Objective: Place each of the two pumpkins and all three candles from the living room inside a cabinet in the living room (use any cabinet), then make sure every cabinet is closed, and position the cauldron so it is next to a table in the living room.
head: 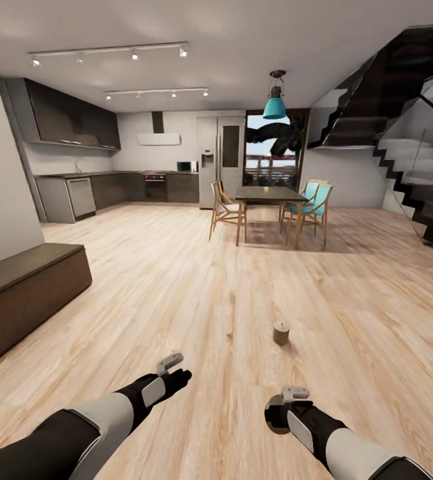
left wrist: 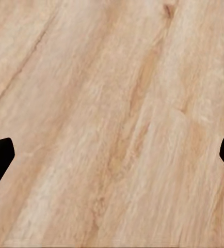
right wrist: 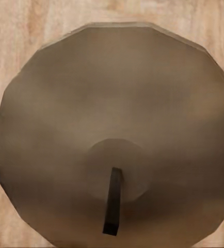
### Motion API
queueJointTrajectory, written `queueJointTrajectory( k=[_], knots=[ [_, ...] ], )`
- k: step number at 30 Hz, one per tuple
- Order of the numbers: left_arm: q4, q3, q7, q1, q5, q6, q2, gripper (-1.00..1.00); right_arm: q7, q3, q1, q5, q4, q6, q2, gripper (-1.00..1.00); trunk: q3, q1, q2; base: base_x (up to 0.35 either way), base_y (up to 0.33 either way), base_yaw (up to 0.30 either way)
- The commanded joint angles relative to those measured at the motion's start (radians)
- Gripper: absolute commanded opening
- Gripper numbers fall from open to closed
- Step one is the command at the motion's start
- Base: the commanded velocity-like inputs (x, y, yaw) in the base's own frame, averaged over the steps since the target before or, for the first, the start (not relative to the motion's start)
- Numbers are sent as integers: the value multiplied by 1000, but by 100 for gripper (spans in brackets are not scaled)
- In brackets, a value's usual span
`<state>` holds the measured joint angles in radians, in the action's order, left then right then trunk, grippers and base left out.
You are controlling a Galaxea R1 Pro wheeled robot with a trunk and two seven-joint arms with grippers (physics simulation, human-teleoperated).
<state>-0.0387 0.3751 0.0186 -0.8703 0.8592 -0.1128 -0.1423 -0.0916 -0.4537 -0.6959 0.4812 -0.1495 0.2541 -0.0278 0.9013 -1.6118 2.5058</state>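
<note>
Candle (right wrist: 117, 134) in right gripper (head: 278, 415), second candle (head: 281, 333) ahead on floor (head: 243, 280)

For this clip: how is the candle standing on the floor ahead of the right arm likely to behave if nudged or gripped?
The candle stands upright, short and stubby, so it would probably slide on the wood floor rather than tip. If knocked over, its round body would likely roll. A similar candle top, seen close in the right gripper, looks smooth and rigid, so probably stiff but slippery.

No text, label, brand, number or sign can be read on anything here.
</note>
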Motion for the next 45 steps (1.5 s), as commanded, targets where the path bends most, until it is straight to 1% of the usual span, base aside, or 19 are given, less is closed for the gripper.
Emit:
queueJointTrajectory(
  k=[1, 7, 13, 26, 35, 45],
  knots=[
    [-1, 8, 2, -1, 9, -2, 0, 100, -6, -9, -1, 8, -2, 5, 0, -100, 1, 0, 0, 334, -1, -291],
    [-1, 8, 1, -1, 9, -2, 0, 100, -6, -9, -1, 8, -2, 6, 0, -100, 1, 0, 0, 334, 20, -294],
    [-1, 8, 2, -1, 9, -2, 0, 100, -8, -9, -1, 8, -2, 6, 0, -100, 3, 0, 0, 335, 121, -295],
    [-1, 10, 1, -1, 8, -2, 0, 100, -8, -9, -1, 8, -2, 6, 0, -100, 10, 0, 0, 335, 48, -295],
    [-1, 10, 1, -1, 8, -2, 0, 100, -8, -8, -1, 8, -2, 6, 0, -100, 15, 0, 0, 318, 145, -294],
    [-1, 10, 1, -1, 8, -2, 0, 100, -8, -7, -1, 10, -2, 7, 0, -100, 22, 0, 0, 306, 14, -285]
  ],
)
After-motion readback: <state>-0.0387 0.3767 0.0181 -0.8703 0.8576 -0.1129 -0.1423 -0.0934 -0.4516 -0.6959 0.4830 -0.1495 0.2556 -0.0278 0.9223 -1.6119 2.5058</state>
